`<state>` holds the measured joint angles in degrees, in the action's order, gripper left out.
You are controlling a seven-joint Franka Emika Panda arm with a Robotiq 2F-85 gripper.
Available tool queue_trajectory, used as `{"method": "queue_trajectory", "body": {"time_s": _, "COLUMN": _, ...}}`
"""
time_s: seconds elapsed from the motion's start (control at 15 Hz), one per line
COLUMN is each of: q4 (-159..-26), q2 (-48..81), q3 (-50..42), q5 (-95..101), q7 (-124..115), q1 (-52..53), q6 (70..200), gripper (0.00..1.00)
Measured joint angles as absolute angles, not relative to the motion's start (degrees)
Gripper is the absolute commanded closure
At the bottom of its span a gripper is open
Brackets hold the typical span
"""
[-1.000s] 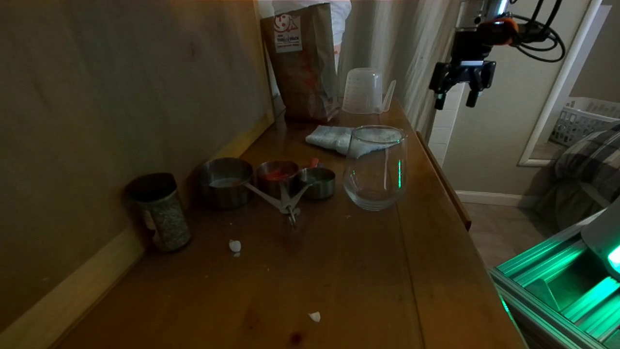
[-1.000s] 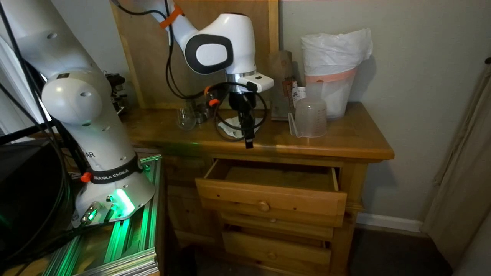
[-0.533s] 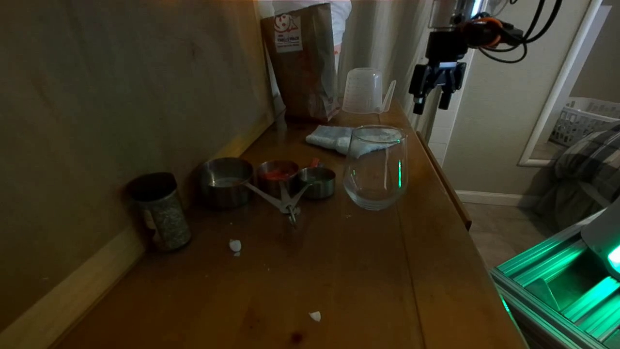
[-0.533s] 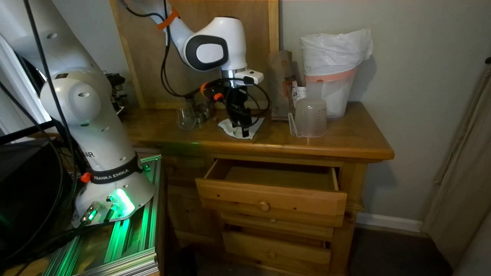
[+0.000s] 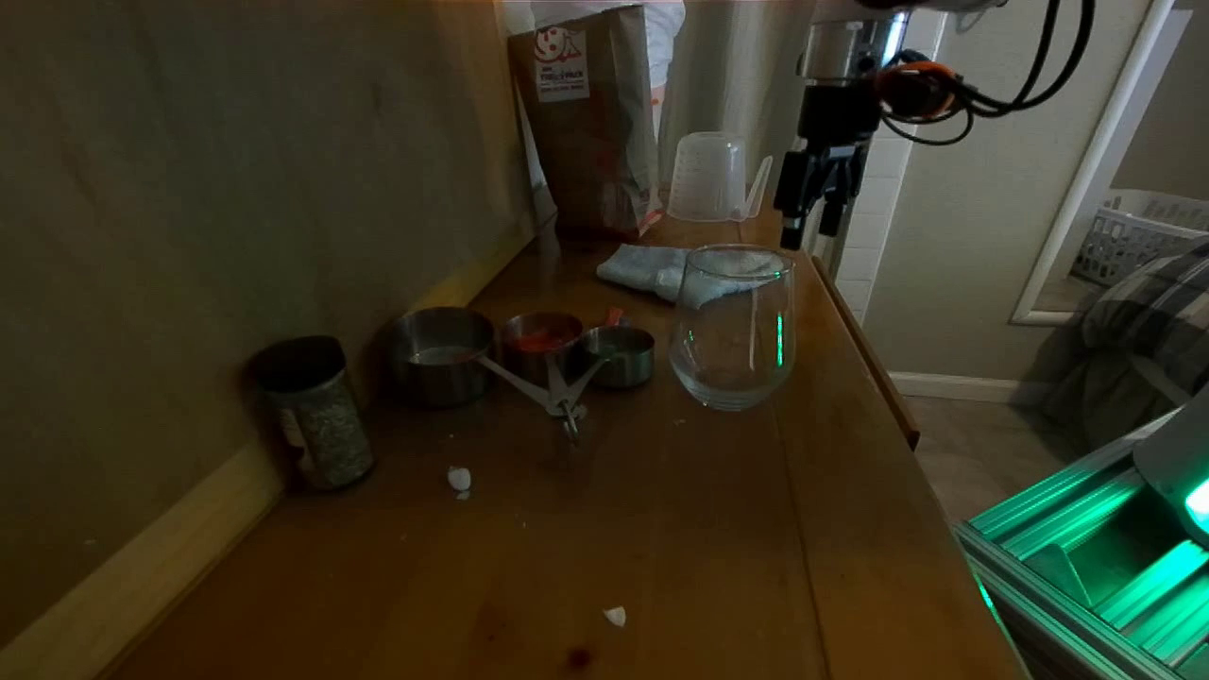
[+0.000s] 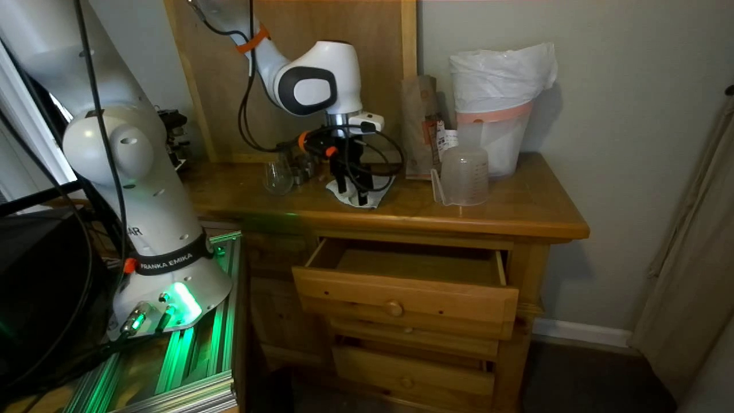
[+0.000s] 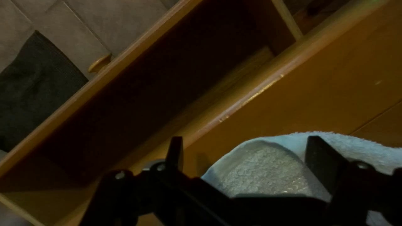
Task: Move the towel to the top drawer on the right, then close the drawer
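towel [image 7: 267,169] lies on desk [image 6: 527,201]; gripper [image 5: 810,234] just above towel, fingers [image 7: 176,153] apart. top drawer [image 6: 355,291] pulled out, lower than towel. glass [image 6: 279,178] and jug [image 6: 467,178] flank towel.

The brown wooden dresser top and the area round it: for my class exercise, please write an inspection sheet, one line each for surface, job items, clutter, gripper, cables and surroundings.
Surface: brown wooden dresser top, small white fragments lying on it.
Job items: pale terry cloth towel lies on the top; wide wooden top drawer is open.
Clutter: clear stemless drinking glass, silver metal measuring cups, dark-topped see-through jar, translucent plastic jug, brown paper bag, translucent bin with a white liner.
Black robot gripper: jaws open near the towel; contact cannot be told.
Held in the jaws: nothing seen.
Thin black cables: loop beside the gripper.
Surroundings: grey wall, white plastic laundry basket, tiled floor.
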<state>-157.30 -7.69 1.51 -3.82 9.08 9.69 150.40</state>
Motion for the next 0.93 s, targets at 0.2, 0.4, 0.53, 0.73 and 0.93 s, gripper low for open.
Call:
{"method": "queue_trajectory", "body": {"time_s": 0.2, "q4": -157.1, "q2": -5.6, "q3": 2.3, "q5": -4.4, "q7": 10.9, "q1": 9.7, "q6": 151.9, "gripper": 0.00}}
{"method": "queue_trajectory", "body": {"time_s": 0.4, "q4": -156.7, "q2": -3.8, "q3": 3.2, "q5": -5.3, "q7": 12.4, "q1": 9.8, "q6": 152.6, "gripper": 0.00}}
{"method": "queue_trajectory", "body": {"time_s": 0.53, "q4": -156.4, "q2": -3.2, "q3": 3.9, "q5": -5.5, "q7": 12.9, "q1": 9.8, "q6": 153.0, "gripper": 0.17}}
{"method": "queue_trajectory", "body": {"time_s": 0.73, "q4": -156.1, "q2": -3.1, "q3": 4.8, "q5": -5.5, "q7": 13.1, "q1": 9.8, "q6": 153.4, "gripper": 0.50}}
{"method": "queue_trajectory", "body": {"time_s": 0.93, "q4": -155.7, "q2": -3.1, "q3": 5.2, "q5": -5.5, "q7": 13.1, "q1": 9.8, "q6": 153.6, "gripper": 0.70}}
